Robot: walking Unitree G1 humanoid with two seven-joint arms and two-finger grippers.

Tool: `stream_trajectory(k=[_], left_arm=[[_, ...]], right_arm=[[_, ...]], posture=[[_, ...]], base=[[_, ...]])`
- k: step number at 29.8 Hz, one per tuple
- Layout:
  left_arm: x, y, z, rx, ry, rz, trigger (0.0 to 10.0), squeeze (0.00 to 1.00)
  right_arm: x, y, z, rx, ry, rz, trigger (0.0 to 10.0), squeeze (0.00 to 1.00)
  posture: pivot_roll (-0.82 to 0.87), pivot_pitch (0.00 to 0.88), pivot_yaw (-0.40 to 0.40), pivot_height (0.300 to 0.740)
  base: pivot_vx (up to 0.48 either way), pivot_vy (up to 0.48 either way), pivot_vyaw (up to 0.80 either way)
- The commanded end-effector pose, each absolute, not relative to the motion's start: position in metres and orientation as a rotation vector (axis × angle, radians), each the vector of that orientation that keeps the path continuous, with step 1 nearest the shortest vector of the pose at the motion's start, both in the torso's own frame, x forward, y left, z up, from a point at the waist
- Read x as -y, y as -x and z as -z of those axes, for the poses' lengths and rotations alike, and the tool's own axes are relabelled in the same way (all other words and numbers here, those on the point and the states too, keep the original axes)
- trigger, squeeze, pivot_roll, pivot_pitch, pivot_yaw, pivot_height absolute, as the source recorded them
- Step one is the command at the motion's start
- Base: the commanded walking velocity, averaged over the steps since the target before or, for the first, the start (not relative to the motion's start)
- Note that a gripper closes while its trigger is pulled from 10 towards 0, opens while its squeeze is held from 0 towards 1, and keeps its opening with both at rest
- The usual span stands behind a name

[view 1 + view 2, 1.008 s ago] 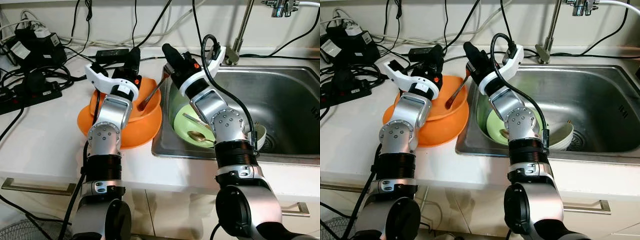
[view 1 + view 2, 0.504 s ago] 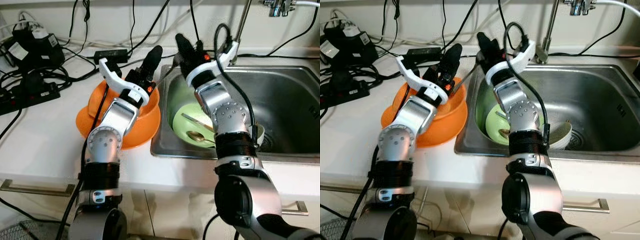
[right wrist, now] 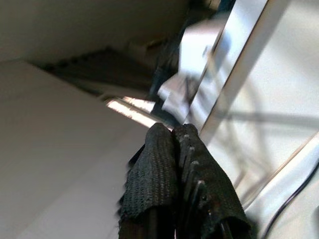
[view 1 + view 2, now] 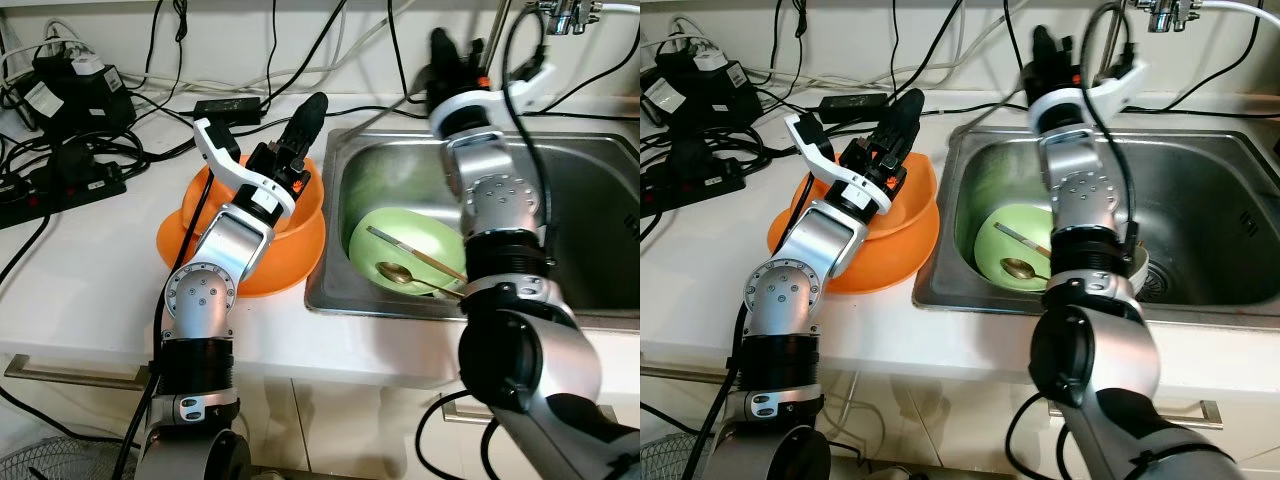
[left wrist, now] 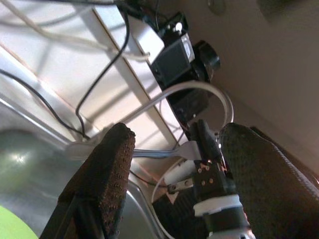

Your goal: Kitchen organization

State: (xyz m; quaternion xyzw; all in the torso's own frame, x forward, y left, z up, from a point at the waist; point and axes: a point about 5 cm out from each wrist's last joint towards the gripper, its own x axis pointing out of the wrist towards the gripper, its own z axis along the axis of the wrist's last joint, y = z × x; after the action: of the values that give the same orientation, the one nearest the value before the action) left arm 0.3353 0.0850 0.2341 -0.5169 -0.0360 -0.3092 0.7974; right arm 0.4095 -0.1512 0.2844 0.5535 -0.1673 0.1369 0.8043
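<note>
One steel sink [image 4: 590, 200] is set in the white worktop [image 4: 80, 270], with one orange bowl [image 4: 300, 215] just left of it and one green bowl [image 4: 425, 235] inside holding a spoon and another thin utensil [image 4: 400, 272]. The right hand [image 4: 447, 55], pinched on a utensil handle [image 4: 385, 103], hangs over the sink's far left corner. The left hand [image 4: 305, 118] gapes wide above the orange bowl; I judge the utensil should be lowered slowly, clear of the cables [image 4: 150, 130].
</note>
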Motion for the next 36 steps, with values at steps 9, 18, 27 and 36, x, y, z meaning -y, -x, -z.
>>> stream_trajectory(k=[9, 18, 27, 36], left_arm=[[-0.077, -0.320, -0.224, -0.040, 0.807, 0.814, 10.0, 0.00], [-0.092, -0.310, -0.219, -0.042, 0.210, 0.872, 10.0, 0.00], [-0.093, -0.301, -0.216, -0.065, -0.051, 0.955, 10.0, 0.00], [-0.091, -0.294, -0.205, -0.116, -0.131, 1.044, 10.0, 0.00]], right_arm=[[0.168, -0.412, -0.265, 0.295, -0.775, -0.174, 0.0, 0.00], [0.164, -0.405, -0.204, 0.063, -0.173, -0.206, 0.4, 0.00], [0.156, -0.399, -0.178, -0.046, 0.057, -0.294, 6.2, 0.00], [0.141, -0.396, -0.159, -0.149, 0.183, -0.387, 10.0, 0.00]], posture=[[-0.04, 0.000, 0.074, 0.740], [-0.03, 0.000, 0.079, 0.740], [-0.02, 0.000, 0.083, 0.740], [-0.01, 0.000, 0.085, 0.740]], base=[[0.000, 0.000, 0.00], [0.000, 0.000, 0.00], [0.000, 0.000, 0.00], [0.000, 0.000, 0.00]])
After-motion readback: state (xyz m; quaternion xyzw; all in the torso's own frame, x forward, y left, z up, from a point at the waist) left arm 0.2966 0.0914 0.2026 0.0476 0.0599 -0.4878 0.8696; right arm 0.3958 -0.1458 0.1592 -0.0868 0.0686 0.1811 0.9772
